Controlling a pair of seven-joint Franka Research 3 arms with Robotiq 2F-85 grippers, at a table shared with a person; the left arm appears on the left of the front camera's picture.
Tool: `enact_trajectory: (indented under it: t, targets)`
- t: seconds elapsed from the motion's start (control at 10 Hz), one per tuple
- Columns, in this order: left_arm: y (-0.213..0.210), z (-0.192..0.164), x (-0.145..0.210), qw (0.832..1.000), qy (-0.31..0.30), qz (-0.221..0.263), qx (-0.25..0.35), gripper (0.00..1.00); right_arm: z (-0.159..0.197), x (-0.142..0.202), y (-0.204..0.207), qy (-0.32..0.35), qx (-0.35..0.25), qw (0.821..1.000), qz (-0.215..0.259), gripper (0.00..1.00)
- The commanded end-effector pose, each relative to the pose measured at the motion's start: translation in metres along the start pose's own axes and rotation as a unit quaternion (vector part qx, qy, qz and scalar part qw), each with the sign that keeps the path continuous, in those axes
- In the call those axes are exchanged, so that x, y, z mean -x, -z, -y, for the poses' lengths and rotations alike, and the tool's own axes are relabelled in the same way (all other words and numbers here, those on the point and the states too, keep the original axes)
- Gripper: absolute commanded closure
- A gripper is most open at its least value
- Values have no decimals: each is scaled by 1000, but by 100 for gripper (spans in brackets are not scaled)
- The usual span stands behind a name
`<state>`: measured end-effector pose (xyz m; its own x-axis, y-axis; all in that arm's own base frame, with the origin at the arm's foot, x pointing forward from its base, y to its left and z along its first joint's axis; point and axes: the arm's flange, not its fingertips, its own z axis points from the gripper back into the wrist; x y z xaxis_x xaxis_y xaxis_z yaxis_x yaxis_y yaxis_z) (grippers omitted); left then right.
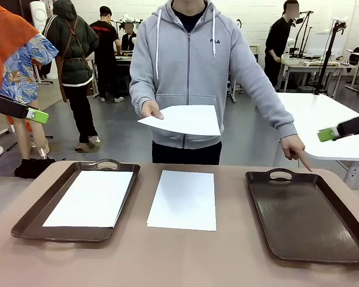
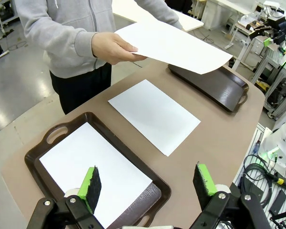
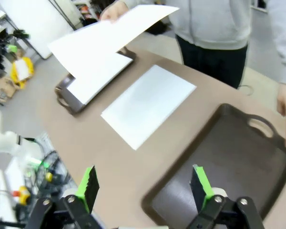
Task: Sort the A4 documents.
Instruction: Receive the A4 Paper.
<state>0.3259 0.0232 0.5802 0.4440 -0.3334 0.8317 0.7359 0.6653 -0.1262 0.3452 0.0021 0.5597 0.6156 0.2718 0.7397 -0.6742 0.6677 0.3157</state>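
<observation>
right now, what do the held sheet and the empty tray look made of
Held sheet: thin matte white paper, by its slight bow and thin edge. Empty tray: probably moulded plastic, dark brown, faintly grained with a dull sheen; could be coated wood.

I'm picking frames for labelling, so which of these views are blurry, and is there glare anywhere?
Front view: sharp and evenly lit, with a dull sheen on the empty tray. Left wrist view: crisp from the near tray to the held sheet. Right wrist view: smeared throughout, with the held sheet and the empty tray's handle soft-edged.
</observation>
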Motion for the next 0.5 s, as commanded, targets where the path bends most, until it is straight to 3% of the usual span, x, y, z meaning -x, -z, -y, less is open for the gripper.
enact_trajectory:
  t: [0.0, 0.4]
  targets:
    - [1, 0, 0, 1000, 2, -1, 3, 0, 20, -30, 13, 68, -45, 997, -8, 0]
    - [1, 0, 0, 1000, 2, -1, 3, 0, 41, -81, 67, 170, -106, 979, -38, 0]
